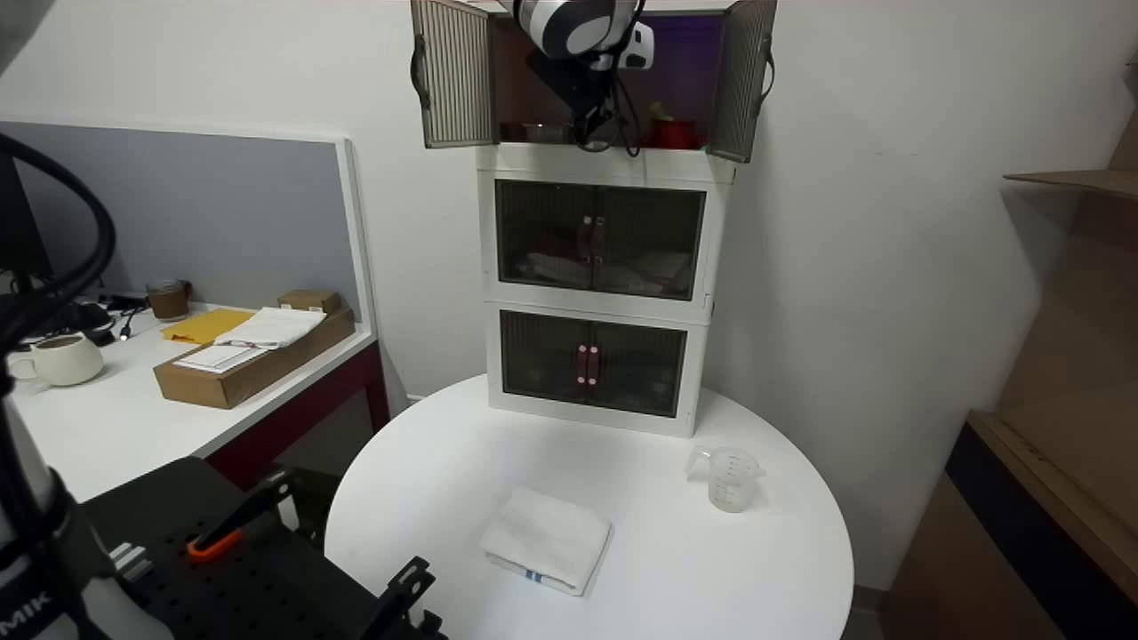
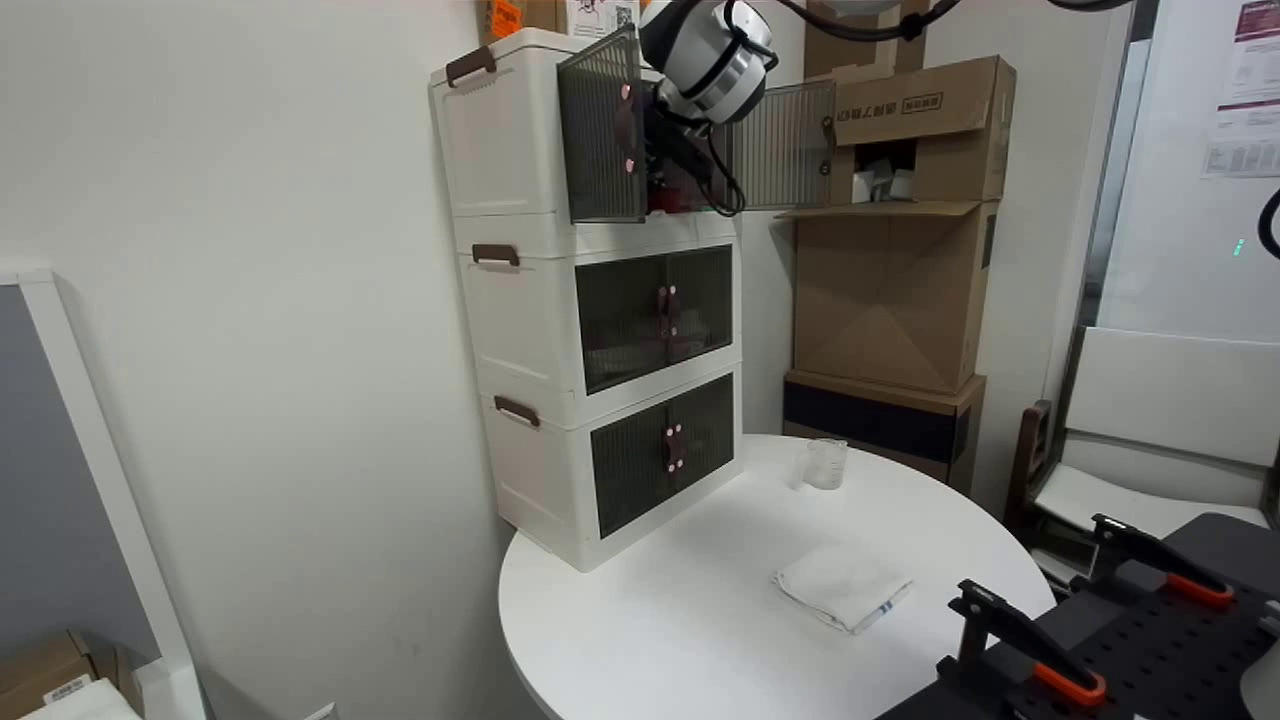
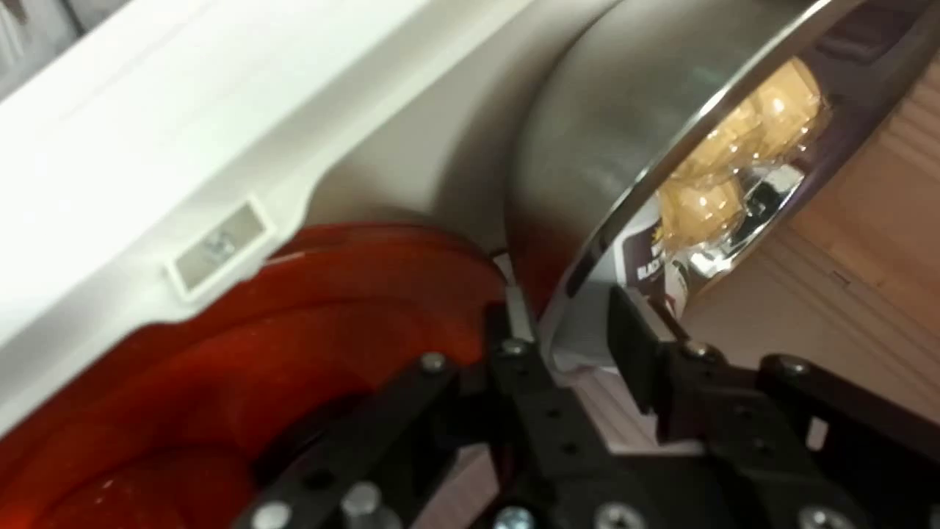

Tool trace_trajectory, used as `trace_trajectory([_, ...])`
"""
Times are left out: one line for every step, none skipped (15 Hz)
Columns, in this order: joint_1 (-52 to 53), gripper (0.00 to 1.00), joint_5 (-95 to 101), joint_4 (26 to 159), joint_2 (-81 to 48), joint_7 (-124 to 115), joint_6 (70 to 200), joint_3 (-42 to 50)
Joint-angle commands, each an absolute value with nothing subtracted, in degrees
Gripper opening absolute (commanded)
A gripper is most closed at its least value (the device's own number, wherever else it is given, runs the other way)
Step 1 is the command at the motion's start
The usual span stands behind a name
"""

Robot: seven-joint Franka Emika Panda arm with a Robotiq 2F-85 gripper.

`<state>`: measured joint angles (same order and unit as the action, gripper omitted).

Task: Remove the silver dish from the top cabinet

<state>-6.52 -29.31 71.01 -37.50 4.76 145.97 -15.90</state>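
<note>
The silver dish (image 3: pixel 609 110) lies inside the top cabinet (image 1: pixel 613 162), whose doors stand open. In the wrist view its shiny rim runs diagonally down to my gripper (image 3: pixel 576 323). The gripper is open: one finger is by the dish's outer wall, the other on the inner side of the rim, with a gap showing. The dish also shows in an exterior view (image 1: pixel 544 132), left of the gripper (image 1: pixel 591 124). In an exterior view, the dish is hidden and the gripper (image 2: pixel 660 170) is partly behind an open door.
A red pot (image 3: pixel 352 301) stands close beside the dish. Wrapped food (image 3: pixel 705 198) shows past the dish's rim. Open doors (image 1: pixel 458 80) (image 1: pixel 745 84) flank the arm. A folded towel (image 1: pixel 547 538) and a measuring cup (image 1: pixel 733 480) are on the white table (image 1: pixel 711 578).
</note>
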Motion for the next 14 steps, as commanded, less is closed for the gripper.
trace_trajectory([-7.3,0.65,-31.3,70.3,-37.5,6.4,141.0,-17.3])
trace_trajectory([-7.2,0.72,-31.3,70.2,-37.6,6.3,140.2,-17.2])
trace_trajectory([-7.0,0.80,-31.3,70.1,-37.6,6.2,139.4,-17.0])
trace_trajectory([-6.9,0.87,-31.3,70.1,-37.6,6.2,138.8,-16.9])
trace_trajectory([-6.7,0.95,-31.1,70.1,-37.6,6.1,138.8,-16.7])
trace_trajectory([-6.6,0.52,-31.0,70.1,-37.7,6.0,138.5,-16.5])
trace_trajectory([-6.5,0.56,-30.9,70.0,-37.7,5.8,138.4,-16.4])
trace_trajectory([-6.5,0.55,-30.9,70.2,-37.6,5.9,138.7,-16.3])
trace_trajectory([-6.4,0.49,-30.8,70.3,-37.6,5.8,139.0,-16.2])
trace_trajectory([-6.4,0.40,-30.8,70.3,-37.6,5.7,139.3,-16.1])
trace_trajectory([-6.3,0.34,-30.7,70.3,-37.6,5.7,139.6,-16.0])
trace_trajectory([-6.4,0.25,-30.9,70.4,-37.6,5.8,140.0,-16.0])
trace_trajectory([-6.3,0.18,-30.8,70.4,-37.7,5.7,140.1,-16.0])
trace_trajectory([-6.4,0.09,-30.8,70.4,-37.7,5.7,140.1,-15.9])
